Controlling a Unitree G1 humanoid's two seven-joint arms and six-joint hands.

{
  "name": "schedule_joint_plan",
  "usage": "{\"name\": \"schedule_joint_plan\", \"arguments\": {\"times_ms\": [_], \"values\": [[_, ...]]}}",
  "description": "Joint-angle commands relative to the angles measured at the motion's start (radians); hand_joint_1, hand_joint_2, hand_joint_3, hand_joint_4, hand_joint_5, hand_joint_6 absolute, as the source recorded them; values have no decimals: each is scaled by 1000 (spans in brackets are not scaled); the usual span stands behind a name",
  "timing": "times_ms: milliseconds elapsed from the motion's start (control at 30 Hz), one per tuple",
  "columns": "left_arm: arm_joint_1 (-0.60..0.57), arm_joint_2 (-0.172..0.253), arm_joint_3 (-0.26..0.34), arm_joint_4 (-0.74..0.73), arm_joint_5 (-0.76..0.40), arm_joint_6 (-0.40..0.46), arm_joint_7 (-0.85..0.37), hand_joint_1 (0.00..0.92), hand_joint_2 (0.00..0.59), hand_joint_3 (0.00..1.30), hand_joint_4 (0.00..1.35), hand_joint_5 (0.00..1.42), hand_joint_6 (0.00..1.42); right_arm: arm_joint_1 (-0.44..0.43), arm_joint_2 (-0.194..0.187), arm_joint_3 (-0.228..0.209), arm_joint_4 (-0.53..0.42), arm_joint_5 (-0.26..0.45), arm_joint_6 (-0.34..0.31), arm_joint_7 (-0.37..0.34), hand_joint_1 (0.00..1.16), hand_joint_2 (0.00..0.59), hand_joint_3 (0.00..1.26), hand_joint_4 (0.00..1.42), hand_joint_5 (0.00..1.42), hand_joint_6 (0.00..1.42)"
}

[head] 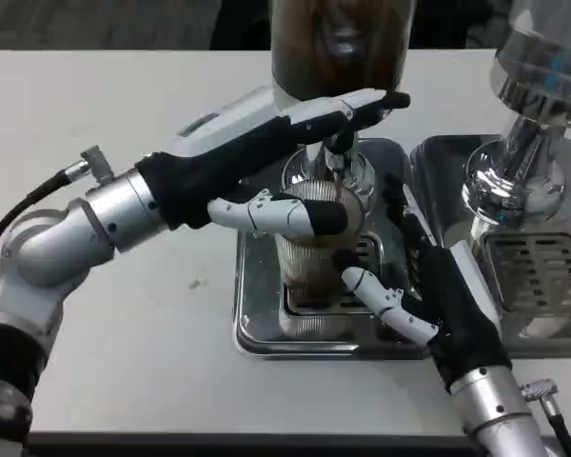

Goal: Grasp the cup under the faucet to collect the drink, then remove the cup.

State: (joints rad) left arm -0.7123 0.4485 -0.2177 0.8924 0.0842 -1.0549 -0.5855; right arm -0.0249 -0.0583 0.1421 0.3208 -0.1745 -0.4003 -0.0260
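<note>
Under the faucet [335, 157], on the metal drip tray [257, 314], stands the ribbed clear cup [309, 252] with brown drink in its lower part. The left hand [295, 143] reaches across it, upper fingers lying by the dispenser [338, 43] base, thumb across the cup's rim; whether it truly grips is hard to tell. The right hand [428, 295] sits just beside the cup, fingers spread, thumb touching the cup's lower side, holding nothing. A second dispenser [533, 124] stands right.
</note>
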Motion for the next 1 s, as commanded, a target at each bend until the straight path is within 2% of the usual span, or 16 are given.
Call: {"name": "schedule_joint_plan", "arguments": {"times_ms": [33,433,1000], "values": [[30,21,-21,-6,34,11,-35,0,76,108,42,123,55,-29,-4,-7,30,12,-21,15,533,260,0,0,0,3],[35,25,-13,-14,25,23,-35,0,76,108,42,123,57,-66,1,-13,76,22,-37,32,530,260,0,0,0,6],[23,12,11,-22,-55,43,-81,0,76,127,52,124,58,-75,11,-18,108,24,-59,27,534,265,0,2,0,17]]}}
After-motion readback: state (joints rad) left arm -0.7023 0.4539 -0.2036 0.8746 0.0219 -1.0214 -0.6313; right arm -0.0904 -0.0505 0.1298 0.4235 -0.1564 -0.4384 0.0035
